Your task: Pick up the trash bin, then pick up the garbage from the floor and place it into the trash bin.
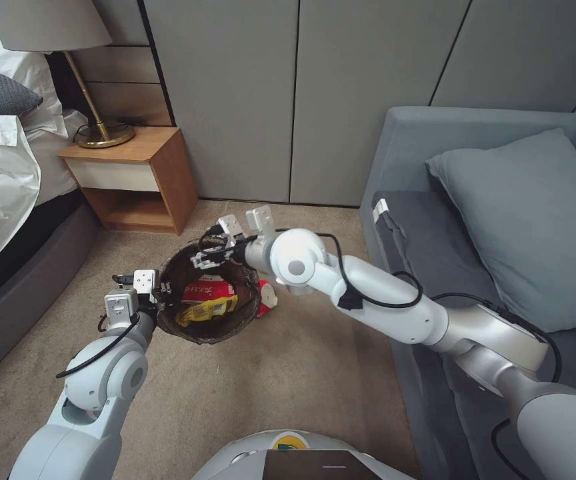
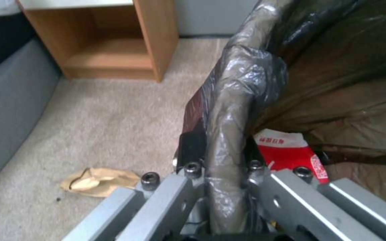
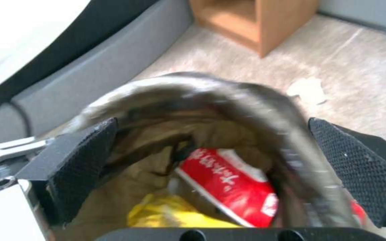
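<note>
Pinching the trash bin [image 1: 209, 293] rim, left end effector [image 1: 158, 293]; right end effector [image 1: 216, 250] wide above its far edge.

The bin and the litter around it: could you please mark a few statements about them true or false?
1. The left gripper grips the bin by its rim. True.
2. The bin is empty. False: a red wrapper and a yellow wrapper lie inside.
3. The right gripper is open above the bin's far rim. True.
4. All litter is off the carpet. False: a brown wrapper and a tissue lie there.
5. The bin's bag is white. False: it is dark brown.
</note>
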`<state>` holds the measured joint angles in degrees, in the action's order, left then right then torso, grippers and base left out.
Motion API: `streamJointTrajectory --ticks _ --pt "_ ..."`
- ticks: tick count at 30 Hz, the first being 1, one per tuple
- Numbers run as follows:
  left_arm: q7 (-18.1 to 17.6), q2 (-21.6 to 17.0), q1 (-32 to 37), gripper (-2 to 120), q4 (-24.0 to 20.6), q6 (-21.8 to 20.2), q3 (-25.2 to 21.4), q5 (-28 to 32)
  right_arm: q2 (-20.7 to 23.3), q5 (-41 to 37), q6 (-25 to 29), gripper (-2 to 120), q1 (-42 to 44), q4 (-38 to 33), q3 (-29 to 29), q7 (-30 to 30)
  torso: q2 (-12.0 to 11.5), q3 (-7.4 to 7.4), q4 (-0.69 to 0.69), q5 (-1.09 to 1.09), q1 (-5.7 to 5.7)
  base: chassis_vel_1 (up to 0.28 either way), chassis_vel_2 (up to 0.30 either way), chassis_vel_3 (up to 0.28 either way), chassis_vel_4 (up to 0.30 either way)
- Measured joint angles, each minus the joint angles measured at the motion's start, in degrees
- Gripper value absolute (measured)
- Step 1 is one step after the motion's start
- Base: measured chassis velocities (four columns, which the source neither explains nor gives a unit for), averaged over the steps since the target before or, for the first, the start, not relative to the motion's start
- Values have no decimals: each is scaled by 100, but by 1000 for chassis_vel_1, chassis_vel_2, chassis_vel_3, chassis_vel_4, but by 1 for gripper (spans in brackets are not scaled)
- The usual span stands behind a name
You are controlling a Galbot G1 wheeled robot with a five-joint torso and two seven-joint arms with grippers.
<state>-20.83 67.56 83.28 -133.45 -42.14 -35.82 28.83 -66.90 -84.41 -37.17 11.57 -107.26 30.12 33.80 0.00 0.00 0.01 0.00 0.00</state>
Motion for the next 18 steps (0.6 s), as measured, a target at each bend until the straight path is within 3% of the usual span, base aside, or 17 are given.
streamJointTrajectory --ticks 9,13,16,18 --pt "-142 -129 157 0 -493 0 -44 171 1055 224 76 100 404 -595 -935 -122 0 0 -4 1 0 0 0 0 0" --pt "-180 -137 220 0 -664 0 -22 178 1424 629 250 100 1003 -844 -1566 -377 0 0 -1 2 0 0 0 0 0" --pt "-198 -163 245 0 -778 0 -32 174 1736 1120 476 100 2070 -1202 -2680 -675 0 -1 -2 2 0 0 0 0 0" --pt "-198 -168 251 0 -790 0 -37 174 1771 1226 522 100 2246 -1256 -2840 -718 0 -1 -2 0 0 0 0 0 0"
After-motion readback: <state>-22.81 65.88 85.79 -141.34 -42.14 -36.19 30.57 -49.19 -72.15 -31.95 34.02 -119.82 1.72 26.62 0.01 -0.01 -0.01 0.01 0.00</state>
